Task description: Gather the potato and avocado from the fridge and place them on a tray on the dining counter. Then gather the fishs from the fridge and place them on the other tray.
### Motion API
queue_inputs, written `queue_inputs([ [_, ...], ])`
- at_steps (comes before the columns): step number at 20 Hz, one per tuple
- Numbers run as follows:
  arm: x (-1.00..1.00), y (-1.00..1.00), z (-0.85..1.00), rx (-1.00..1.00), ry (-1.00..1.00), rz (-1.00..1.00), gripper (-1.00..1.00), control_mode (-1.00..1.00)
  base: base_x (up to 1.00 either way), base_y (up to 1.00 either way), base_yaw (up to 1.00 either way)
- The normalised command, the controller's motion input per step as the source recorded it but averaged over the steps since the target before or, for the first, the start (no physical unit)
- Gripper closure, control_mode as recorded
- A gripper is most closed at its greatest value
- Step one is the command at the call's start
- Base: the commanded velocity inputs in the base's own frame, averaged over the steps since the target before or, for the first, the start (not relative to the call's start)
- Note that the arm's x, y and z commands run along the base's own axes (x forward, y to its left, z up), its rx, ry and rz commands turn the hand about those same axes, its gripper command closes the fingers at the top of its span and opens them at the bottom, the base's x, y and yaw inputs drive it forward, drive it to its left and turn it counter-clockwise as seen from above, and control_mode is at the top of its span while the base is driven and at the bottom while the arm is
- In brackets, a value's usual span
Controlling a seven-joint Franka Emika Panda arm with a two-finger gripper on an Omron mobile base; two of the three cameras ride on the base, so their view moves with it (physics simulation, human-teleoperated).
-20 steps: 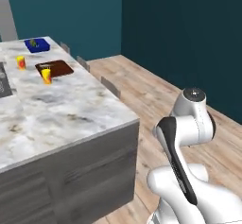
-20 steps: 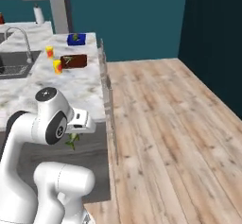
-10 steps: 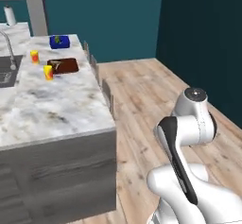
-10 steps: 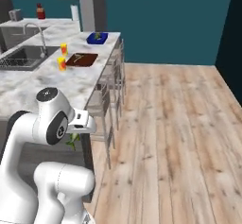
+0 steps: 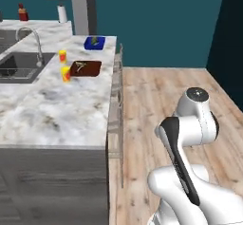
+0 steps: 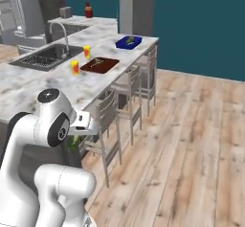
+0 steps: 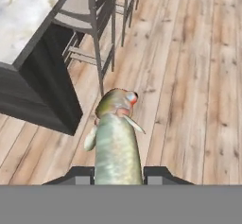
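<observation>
Risk, as I judge it: the slender grey-green fish is clamped between my two dark finger tips near its tail end, with most of its body and head sticking out past them. A grip so far off the middle could let it pivot or slip out during a wide swing or a jolt of the base, and a drop here lands it on the wooden plank floor, far from where it belongs.

Second risk: the grey slatted bar stools stand tight against the long grey-white marbled dining counter. Reaching from this side, my forearm or the hanging fish could clip a backrest.

Third: the shallow dark reddish-brown tray already carries one thin fish and sits just beside two small yellow-orange cups; a careless approach could knock them. The small bright blue tray lies farther along the counter, holding dark green produce, and must not receive this fish.

Pose: my white arm is folded compactly above the base, elbow high. My gripper hangs low beside the counter's dark end panel, angled down at the floor.
</observation>
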Motion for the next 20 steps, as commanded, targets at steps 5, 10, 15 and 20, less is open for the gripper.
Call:
queue_inputs([
  [5,0.0,0.0,0.0,0.0,0.0,0.0,1.0,1.0,0.84,-0.79,0.51],
  [10,0.0,0.0,0.0,0.0,0.0,0.0,1.0,1.0,0.63,-0.95,0.45],
  [15,0.0,0.0,0.0,0.0,0.0,0.0,1.0,1.0,0.34,-1.0,0.45],
  [20,0.0,0.0,0.0,0.0,0.0,0.0,1.0,1.0,0.2,-1.0,0.44],
])
